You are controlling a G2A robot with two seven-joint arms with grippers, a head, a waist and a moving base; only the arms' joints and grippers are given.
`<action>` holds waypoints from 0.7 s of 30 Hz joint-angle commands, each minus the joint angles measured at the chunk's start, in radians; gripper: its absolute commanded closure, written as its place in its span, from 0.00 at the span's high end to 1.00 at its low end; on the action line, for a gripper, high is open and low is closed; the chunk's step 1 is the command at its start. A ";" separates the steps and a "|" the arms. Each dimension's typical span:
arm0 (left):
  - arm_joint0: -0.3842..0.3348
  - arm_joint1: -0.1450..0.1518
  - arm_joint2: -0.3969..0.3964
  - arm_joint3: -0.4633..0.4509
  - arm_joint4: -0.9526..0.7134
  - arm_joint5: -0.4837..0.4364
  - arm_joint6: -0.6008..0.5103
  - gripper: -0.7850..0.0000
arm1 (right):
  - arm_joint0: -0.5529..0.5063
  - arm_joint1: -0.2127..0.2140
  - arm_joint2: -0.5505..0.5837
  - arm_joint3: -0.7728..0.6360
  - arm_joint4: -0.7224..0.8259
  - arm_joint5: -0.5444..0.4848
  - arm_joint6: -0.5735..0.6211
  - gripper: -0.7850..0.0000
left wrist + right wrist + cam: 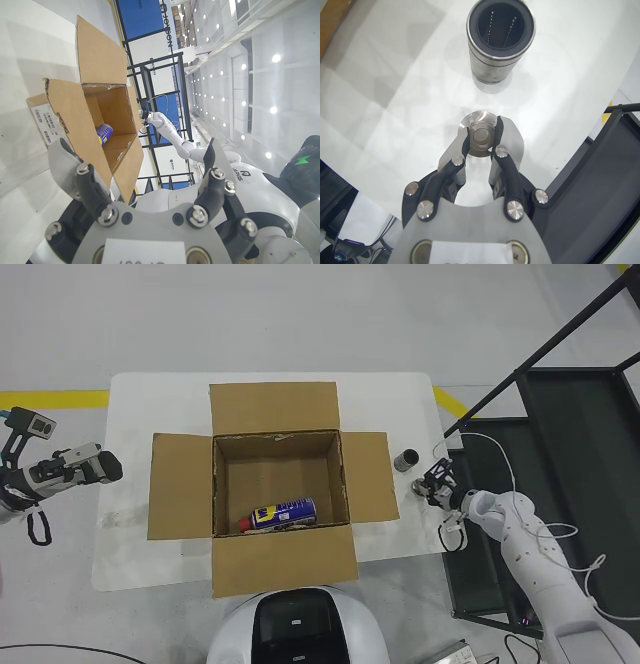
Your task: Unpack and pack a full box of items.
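Observation:
An open cardboard box (pixel 280 419) stands mid-table with its flaps spread; a blue and yellow spray can (pixel 279 514) lies inside near the front wall, also seen as the spray can (pixel 104 132) in the box (pixel 107 110). At the table's right edge my right gripper (pixel 436 482) is shut on a small round metal flanged part (pixel 480 136) resting at the tabletop. A steel cylinder bearing (pixel 498 40) stands upright just beyond it, the same bearing (pixel 405 459) right of the box. My left gripper (pixel 136 152) hangs open and empty off the table's left side.
The white table (pixel 400 394) has bare room left and right of the box. A black metal rack (pixel 560 464) stands close to the table's right edge, beside the right arm. Yellow floor tape (pixel 50 398) runs beneath the back part of the table.

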 commanded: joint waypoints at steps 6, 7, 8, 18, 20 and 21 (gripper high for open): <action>0.000 0.000 0.000 0.000 0.000 0.000 0.000 1.00 | -0.061 0.022 0.071 -0.091 0.032 -0.025 0.060 0.00; 0.000 0.000 0.000 0.000 0.000 0.000 0.000 1.00 | -0.075 0.026 0.086 -0.118 0.037 -0.027 0.067 0.00; 0.000 0.000 0.000 0.000 0.000 0.000 0.000 1.00 | -0.093 0.030 0.102 -0.149 0.048 -0.035 0.067 0.00; 0.000 0.000 0.000 0.000 0.000 0.000 0.000 1.00 | -0.248 0.064 0.259 -0.530 0.075 -0.030 0.167 0.00; 0.000 0.000 0.000 0.000 0.000 0.000 0.000 1.00 | -0.263 0.067 0.277 -0.601 0.078 -0.033 0.183 0.00; 0.000 0.000 0.000 0.000 0.000 0.000 0.000 1.00 | -0.266 0.068 0.285 -0.629 0.083 -0.039 0.188 0.00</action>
